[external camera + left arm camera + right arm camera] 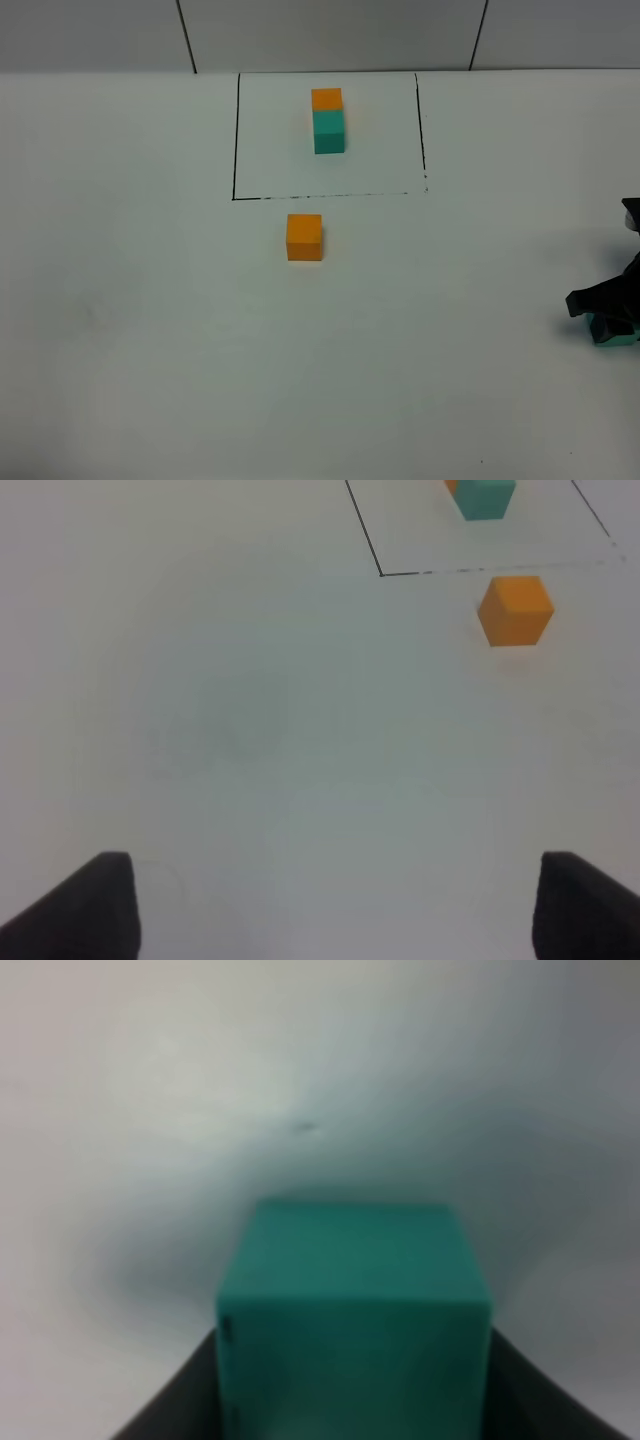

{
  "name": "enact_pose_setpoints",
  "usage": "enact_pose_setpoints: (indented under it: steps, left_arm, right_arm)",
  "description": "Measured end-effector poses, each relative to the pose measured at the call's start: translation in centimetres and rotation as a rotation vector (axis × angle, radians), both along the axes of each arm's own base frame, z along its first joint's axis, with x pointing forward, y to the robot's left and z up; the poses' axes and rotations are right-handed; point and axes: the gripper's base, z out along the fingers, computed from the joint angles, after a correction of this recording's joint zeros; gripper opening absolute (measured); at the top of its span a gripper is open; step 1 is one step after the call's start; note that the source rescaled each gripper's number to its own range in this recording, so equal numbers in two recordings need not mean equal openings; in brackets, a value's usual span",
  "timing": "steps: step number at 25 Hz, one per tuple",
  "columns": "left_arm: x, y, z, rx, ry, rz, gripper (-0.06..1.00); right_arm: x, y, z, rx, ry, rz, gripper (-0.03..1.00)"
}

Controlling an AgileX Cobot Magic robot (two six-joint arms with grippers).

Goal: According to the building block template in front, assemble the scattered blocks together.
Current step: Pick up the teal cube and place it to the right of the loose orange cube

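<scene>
The right gripper (352, 1385) presses its black fingers against both sides of the small matte teal-green cube (352, 1300). The left gripper (335, 910) gapes wide and empty, with the small matte orange cube (515, 610) well ahead of its fingers.

We see the right gripper (603, 312) as a matte black, angular shape at the right edge of the high view. The left gripper (335, 910) shows us two blunt black fingers (85, 910) in the lower corners.

Your high camera looks down on the white table (120, 350) toward the back wall (330, 35). Your left wrist camera sits low, facing the orange cube (515, 610) and framed template (485, 498), both shared with the overhead. Your right wrist camera sits right against the teal cube (350, 1300).
</scene>
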Motion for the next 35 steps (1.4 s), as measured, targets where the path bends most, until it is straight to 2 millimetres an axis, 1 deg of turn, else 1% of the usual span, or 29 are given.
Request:
enact_pose_setpoints:
  steps: [5, 7, 9, 10, 12, 15, 18, 21, 25, 29, 35]
  left_arm:
    - [0.0, 0.0, 0.0, 0.000, 0.000, 0.000, 0.83]
    - [0.0, 0.0, 0.0, 0.000, 0.000, 0.000, 0.83]
    - [0.0, 0.0, 0.0, 0.000, 0.000, 0.000, 0.83]
    - [0.0, 0.0, 0.0, 0.000, 0.000, 0.000, 0.83]
    - [0.0, 0.0, 0.0, 0.000, 0.000, 0.000, 0.83]
    - [0.0, 0.0, 0.0, 0.000, 0.000, 0.000, 0.83]
    - [0.0, 0.0, 0.0, 0.000, 0.000, 0.000, 0.83]
    - [0.0, 0.0, 0.0, 0.000, 0.000, 0.000, 0.83]
    - [0.0, 0.0, 0.0, 0.000, 0.000, 0.000, 0.83]
    - [0.0, 0.0, 0.0, 0.000, 0.000, 0.000, 0.83]
    - [-0.1, 0.0, 0.0, 0.000, -0.004, 0.000, 0.83]
  right_arm:
    - [0.3, -0.1, 0.3, -0.011, 0.005, 0.024, 0.01]
    - [0.9, 0.5, 1.2, -0.027, 0.024, 0.095, 0.01]
    - [1.6, 1.8, 2.3, -0.056, 0.050, 0.234, 0.01]
    - [2.0, 2.8, 3.0, -0.076, 0.062, 0.328, 0.01]
    - [2.8, 5.0, 4.5, -0.130, 0.059, 0.571, 0.01]
    - [4.1, 9.5, 6.8, -0.201, -0.014, 0.898, 0.01]
    - [5.7, 14.1, 8.4, -0.235, -0.074, 1.127, 0.01]
    - [7.0, 17.7, 8.3, -0.248, -0.056, 1.300, 0.01]
    - [8.7, 20.9, 6.8, -0.254, -0.036, 1.425, 0.01]
    - [9.7, 22.7, 5.5, -0.220, -0.020, 1.468, 0.01]
    - [10.7, 24.4, 5.1, -0.204, -0.047, 1.517, 0.01]
